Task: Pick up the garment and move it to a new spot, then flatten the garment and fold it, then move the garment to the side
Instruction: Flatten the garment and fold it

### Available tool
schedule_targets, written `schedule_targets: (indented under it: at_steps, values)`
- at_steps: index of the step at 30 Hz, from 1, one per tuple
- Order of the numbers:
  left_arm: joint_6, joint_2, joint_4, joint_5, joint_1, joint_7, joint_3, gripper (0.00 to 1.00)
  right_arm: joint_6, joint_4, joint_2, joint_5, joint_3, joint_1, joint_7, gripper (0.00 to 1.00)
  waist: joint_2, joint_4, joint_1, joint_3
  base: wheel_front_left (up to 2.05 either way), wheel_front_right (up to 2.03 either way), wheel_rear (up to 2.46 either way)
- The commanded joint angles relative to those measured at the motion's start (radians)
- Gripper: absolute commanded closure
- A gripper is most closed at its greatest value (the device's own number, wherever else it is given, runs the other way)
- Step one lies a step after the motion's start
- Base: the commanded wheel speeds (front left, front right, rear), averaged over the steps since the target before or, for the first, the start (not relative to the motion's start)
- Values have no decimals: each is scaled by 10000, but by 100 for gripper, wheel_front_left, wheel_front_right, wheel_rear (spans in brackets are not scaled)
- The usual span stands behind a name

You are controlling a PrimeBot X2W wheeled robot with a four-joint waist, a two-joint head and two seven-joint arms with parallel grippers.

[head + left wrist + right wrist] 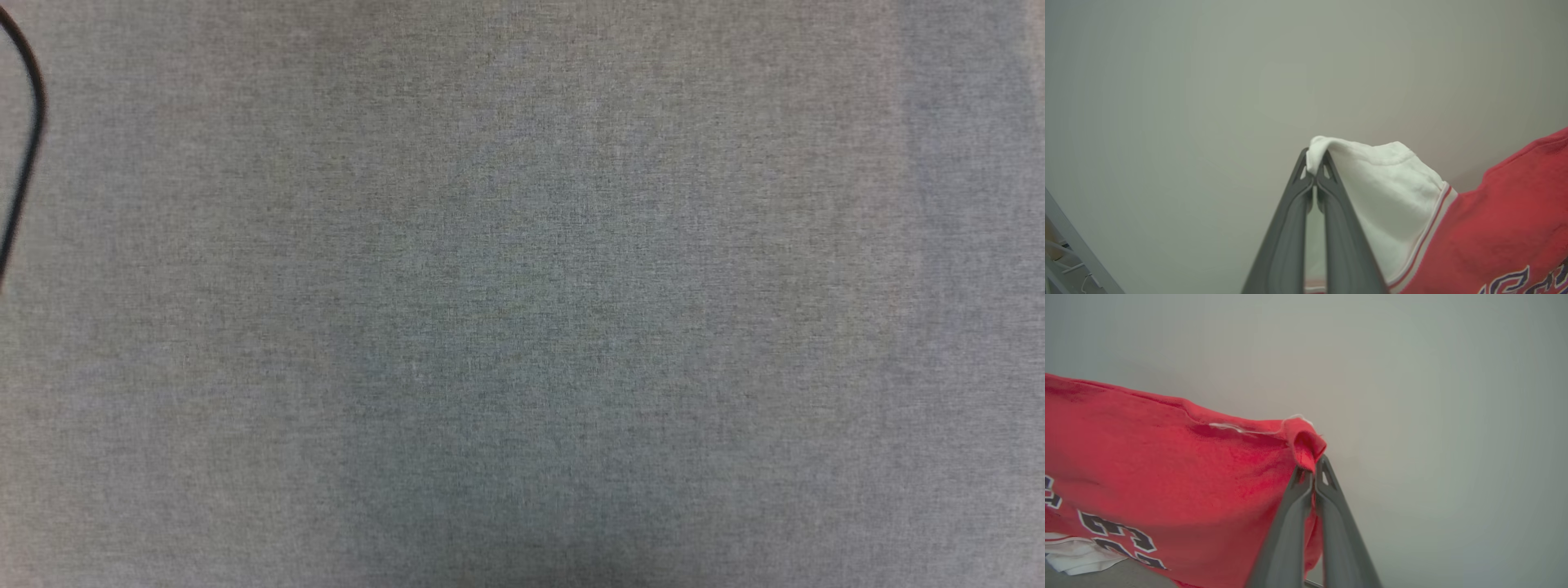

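At far left, a black cable [36, 122] curves against the grey cloth surface [522, 294].

Flat, even light on the grey cloth [522, 204], grainy weave, a faint shadow darkening its lower middle. Left wrist view: soft light, the shirt [1396, 196] just right of the left fingers [1286, 232] sharp, backdrop a smooth blur. Right wrist view: red fabric left of the right fingers [1288, 531] shaded underneath.

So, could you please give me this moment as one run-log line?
left gripper: shut on white sleeve | right gripper: shut on red edge | garment: held between both | head view: grey cloth, black cable at left edge
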Motion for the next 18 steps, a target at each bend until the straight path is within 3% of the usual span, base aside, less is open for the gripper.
schedule_targets:
  at_steps: [1,9,18]
  values:
    - [-66,70,20,-153,424,-184,-63,100,-9,-5,0,239,140,341,-212,100,-1,-7,-1,-150,0,0,0]
    - [-35,197,-122,-645,2628,-678,-268,100,-9,-439,-200,1258,1248,2218,-826,100,-1,-19,-1,-915,0,0,0]
    - [682,608,-1648,-1409,6681,-1133,-35,100,-9,-1196,-886,2352,2282,4687,-1229,100,-1,187,-1,-2219,0,0,0]
